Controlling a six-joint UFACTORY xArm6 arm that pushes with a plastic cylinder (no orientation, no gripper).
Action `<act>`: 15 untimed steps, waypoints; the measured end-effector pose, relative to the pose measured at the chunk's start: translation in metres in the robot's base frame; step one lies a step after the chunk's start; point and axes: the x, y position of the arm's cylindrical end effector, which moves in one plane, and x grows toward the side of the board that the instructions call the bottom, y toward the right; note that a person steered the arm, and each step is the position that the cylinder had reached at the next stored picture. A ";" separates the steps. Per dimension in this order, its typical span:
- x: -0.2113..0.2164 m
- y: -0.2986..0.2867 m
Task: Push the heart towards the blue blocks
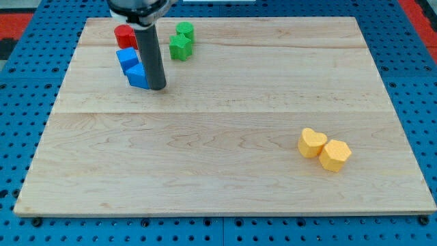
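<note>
A yellow heart (312, 142) lies at the view's lower right, touching a yellow hexagon (334, 155) on its right. Two blue blocks sit at the upper left: a blue cube (126, 57) and a blue block (137, 75) just below it. My tip (157, 87) rests on the board right beside the lower blue block, on its right side. The tip is far from the heart, up and to the left of it.
A red block (124, 35) sits above the blue ones, partly hidden by the rod. Two green blocks (181, 40) lie together to the right of the rod. The wooden board (225, 184) lies on a blue pegboard.
</note>
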 end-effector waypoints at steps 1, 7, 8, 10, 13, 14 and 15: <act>-0.009 -0.016; 0.069 0.265; 0.082 0.271; 0.145 0.290; 0.147 0.324; 0.193 0.366; 0.221 0.335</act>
